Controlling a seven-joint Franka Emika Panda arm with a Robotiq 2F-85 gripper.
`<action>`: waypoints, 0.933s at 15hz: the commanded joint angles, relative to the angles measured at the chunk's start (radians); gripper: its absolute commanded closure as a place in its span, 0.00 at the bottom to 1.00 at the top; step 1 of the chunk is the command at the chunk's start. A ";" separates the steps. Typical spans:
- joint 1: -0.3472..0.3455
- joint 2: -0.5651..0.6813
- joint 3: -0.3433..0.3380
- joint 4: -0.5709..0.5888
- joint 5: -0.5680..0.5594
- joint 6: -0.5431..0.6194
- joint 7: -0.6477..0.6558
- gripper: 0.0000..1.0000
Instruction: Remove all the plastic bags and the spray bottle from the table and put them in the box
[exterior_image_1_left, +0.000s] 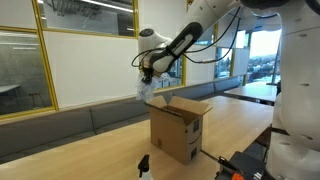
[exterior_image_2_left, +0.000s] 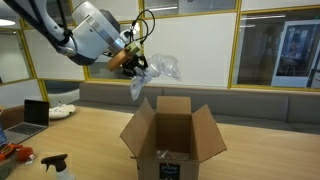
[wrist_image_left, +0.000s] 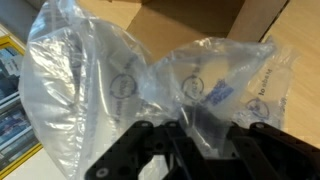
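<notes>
My gripper (exterior_image_2_left: 135, 66) is shut on a clear plastic bag (exterior_image_2_left: 160, 70) and holds it in the air above the open cardboard box (exterior_image_2_left: 170, 140). In an exterior view the bag (exterior_image_1_left: 146, 92) hangs just above and to the left of the box (exterior_image_1_left: 179, 128). In the wrist view the crumpled bag (wrist_image_left: 150, 85) fills the frame, pinched between the black fingers (wrist_image_left: 190, 140), with the box flap (wrist_image_left: 190, 20) behind it. The spray bottle (exterior_image_2_left: 56, 165) stands on the table in front of the box; its black top also shows in an exterior view (exterior_image_1_left: 144, 165).
The wooden table (exterior_image_1_left: 110, 145) holds the box. A laptop (exterior_image_2_left: 36, 113) and white items (exterior_image_2_left: 62, 111) sit at its far side, an orange-black object (exterior_image_2_left: 12, 153) near its edge. A grey bench (exterior_image_2_left: 250, 100) and glass walls run behind.
</notes>
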 joint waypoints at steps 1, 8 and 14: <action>-0.141 -0.148 0.083 -0.168 0.233 0.109 -0.255 0.88; -0.032 -0.312 -0.041 -0.417 0.753 0.187 -0.815 0.88; 0.038 -0.400 -0.280 -0.457 0.932 0.082 -1.241 0.88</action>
